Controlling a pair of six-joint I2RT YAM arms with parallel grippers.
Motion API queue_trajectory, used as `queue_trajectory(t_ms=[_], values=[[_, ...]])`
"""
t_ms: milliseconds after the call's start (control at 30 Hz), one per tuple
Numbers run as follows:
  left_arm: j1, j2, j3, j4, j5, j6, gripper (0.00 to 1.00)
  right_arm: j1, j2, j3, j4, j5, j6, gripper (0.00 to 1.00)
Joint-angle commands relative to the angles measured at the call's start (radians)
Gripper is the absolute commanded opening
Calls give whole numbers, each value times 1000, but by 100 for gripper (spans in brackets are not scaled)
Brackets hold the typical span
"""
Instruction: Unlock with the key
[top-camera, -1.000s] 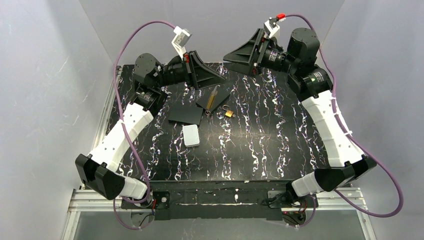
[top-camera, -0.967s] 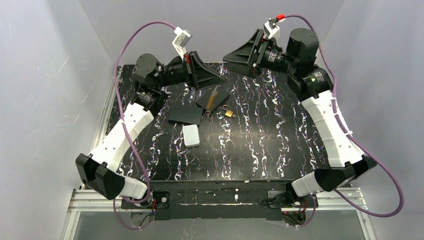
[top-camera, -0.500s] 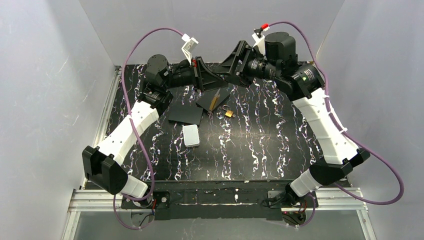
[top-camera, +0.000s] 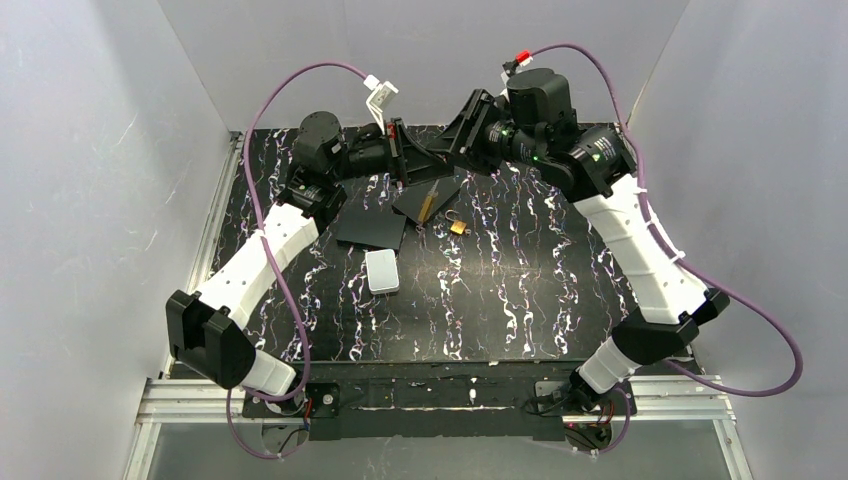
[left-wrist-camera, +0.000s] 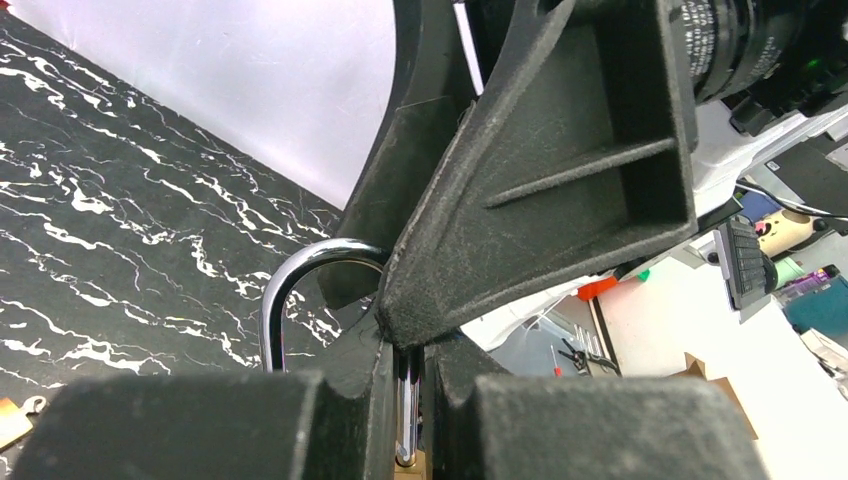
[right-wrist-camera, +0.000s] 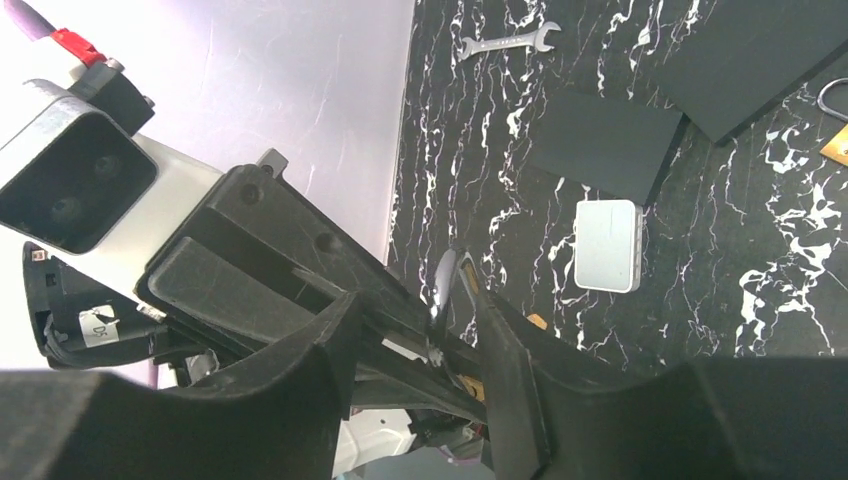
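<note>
Left gripper (left-wrist-camera: 405, 352) clamped on padlock shackle (left-wrist-camera: 268, 320); right gripper (right-wrist-camera: 415, 292), half-open, holding nothing visible, faced it nose-to-nose, shackle between its jaws.

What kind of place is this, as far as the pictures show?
Probably a robotics lab test cell: a left arm and a right arm mounted on an aluminium frame at the edge of a black marbled table, plain pale walls enclosing it, purple cables running to the wrists.
</note>
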Motion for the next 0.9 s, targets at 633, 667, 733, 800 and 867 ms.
queue_trajectory(t_ms=[633,667,733,800,867], values=[[-11,-65,1,68,10,42,0,32,7,-79,-16,49,-135,1],[-10,-69,-4,69,13,42,5,32,-12,-99,15,49,-139,1],[-9,-80,-15,69,17,42,24,31,-38,-146,67,49,-138,1],[-5,-97,-36,69,17,40,37,29,-62,-193,123,8,-132,1],[2,-112,-64,67,16,31,47,23,-82,-240,176,-13,-124,1]])
